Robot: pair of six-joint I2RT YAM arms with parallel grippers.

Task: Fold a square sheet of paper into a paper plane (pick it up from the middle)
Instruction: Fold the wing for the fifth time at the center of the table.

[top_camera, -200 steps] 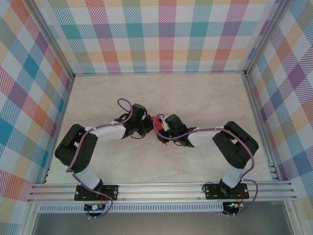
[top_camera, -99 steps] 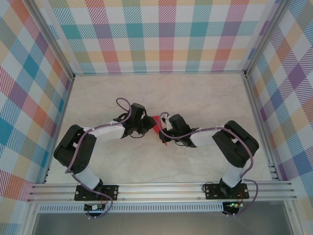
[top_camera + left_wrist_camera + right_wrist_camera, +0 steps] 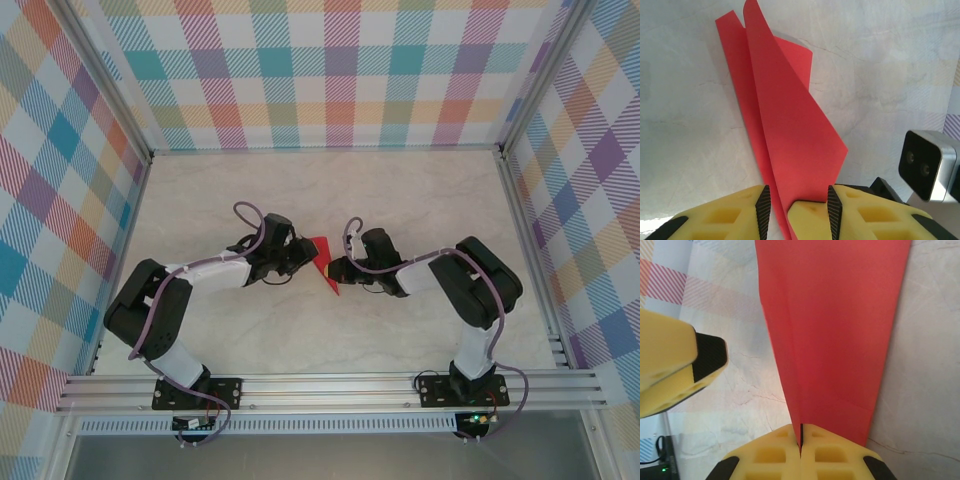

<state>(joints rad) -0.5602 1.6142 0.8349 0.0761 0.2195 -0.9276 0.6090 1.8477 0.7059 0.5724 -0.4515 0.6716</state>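
Right tool (image 3: 801,442) pinches the paper plane (image 3: 835,330) at its narrow end. Left tool (image 3: 796,206) is spread astride its layers. Likely light, floppy, crease-prone; best held on the centre fold.

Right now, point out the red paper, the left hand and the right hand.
red paper (image 3: 790,125): left wrist, top flap's middle
left hand (image 3: 797,202): left wrist, between fingertips
right hand (image 3: 801,434): right wrist, fingertip seam

The bright-red paper plane (image 3: 320,248), narrow with layered flaps, is near the middle of the table (image 3: 420,200).
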